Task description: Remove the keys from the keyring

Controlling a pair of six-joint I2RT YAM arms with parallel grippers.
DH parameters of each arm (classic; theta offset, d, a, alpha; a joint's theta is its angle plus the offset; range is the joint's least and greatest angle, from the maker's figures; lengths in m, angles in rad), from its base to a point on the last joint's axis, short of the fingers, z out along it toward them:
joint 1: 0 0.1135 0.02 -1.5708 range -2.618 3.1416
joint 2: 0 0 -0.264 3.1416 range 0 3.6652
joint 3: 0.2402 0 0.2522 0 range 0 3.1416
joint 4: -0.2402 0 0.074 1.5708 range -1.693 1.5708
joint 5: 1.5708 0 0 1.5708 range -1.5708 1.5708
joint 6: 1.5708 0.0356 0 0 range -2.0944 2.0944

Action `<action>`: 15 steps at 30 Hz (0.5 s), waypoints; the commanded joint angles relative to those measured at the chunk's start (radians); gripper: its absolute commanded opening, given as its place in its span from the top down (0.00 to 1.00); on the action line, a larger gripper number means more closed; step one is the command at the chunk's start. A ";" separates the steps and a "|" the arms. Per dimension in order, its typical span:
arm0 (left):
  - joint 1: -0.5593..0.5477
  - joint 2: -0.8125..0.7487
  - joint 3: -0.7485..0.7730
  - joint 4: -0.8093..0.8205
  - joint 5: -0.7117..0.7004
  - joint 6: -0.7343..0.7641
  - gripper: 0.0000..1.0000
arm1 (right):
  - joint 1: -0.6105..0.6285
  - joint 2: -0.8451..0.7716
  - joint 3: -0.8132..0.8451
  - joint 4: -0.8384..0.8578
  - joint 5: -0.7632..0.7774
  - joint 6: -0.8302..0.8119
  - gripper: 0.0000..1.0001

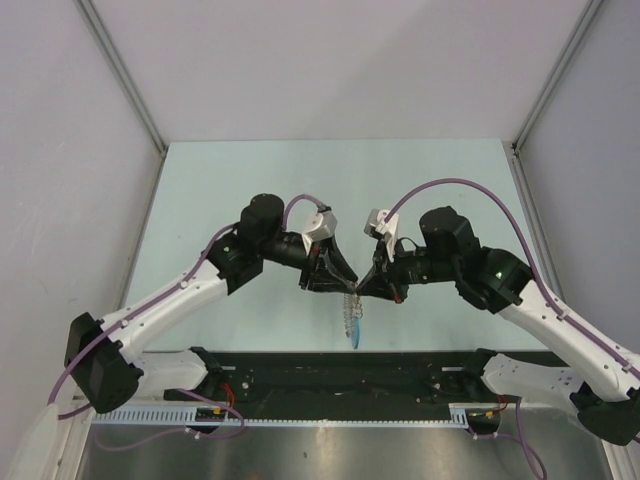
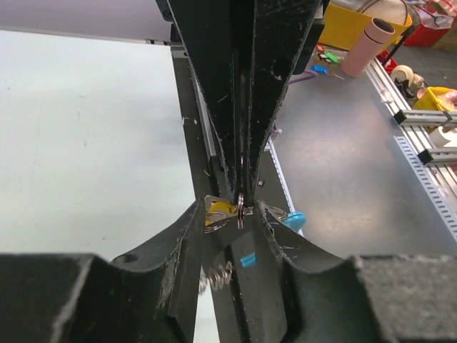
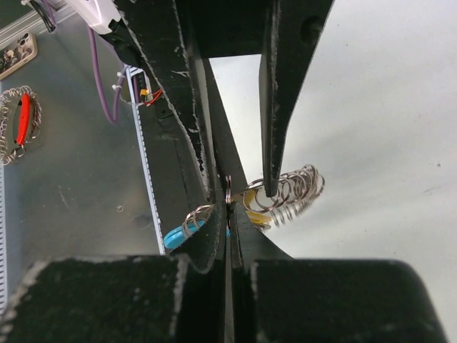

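The keyring (image 3: 228, 187) is a thin silvery loop seen edge-on, also showing in the left wrist view (image 2: 240, 209). My right gripper (image 3: 228, 209) is shut on it. My left gripper (image 2: 231, 214) is open, its fingers either side of the ring; one fingertip (image 3: 269, 182) sits among the dangling silvery keys (image 3: 294, 189). A bright blue piece (image 3: 178, 234) and a yellow piece (image 2: 218, 210) hang with them. From above, both grippers, left (image 1: 338, 278) and right (image 1: 368, 284), meet tip to tip above the table, and the keys (image 1: 352, 318) dangle below them.
A black rail (image 1: 340, 375) runs along the table's near edge, just below the hanging bunch. A metal bench beyond it holds a pink cylinder (image 2: 368, 46), a yellow box (image 2: 350, 25), and another ring bunch with a red piece (image 3: 18, 125).
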State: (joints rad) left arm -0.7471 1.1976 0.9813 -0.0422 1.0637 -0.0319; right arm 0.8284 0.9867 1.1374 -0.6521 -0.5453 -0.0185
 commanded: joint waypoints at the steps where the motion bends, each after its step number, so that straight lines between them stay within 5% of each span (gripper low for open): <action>1: -0.009 0.017 0.071 -0.084 0.041 0.070 0.64 | -0.002 -0.003 0.045 0.068 -0.039 0.014 1.00; 8: -0.012 0.028 0.094 -0.157 0.042 0.127 0.83 | -0.003 0.003 0.045 0.069 -0.036 0.014 1.00; 10: -0.014 0.028 0.096 -0.176 0.038 0.148 0.99 | -0.002 0.006 0.045 0.071 -0.036 0.014 1.00; 15: -0.020 0.004 0.064 -0.118 0.005 0.107 1.00 | -0.003 0.000 0.044 0.098 -0.013 0.051 0.95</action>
State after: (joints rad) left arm -0.7555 1.2213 1.0374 -0.1806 1.0882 0.0639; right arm 0.8246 0.9993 1.1374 -0.6559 -0.5461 -0.0174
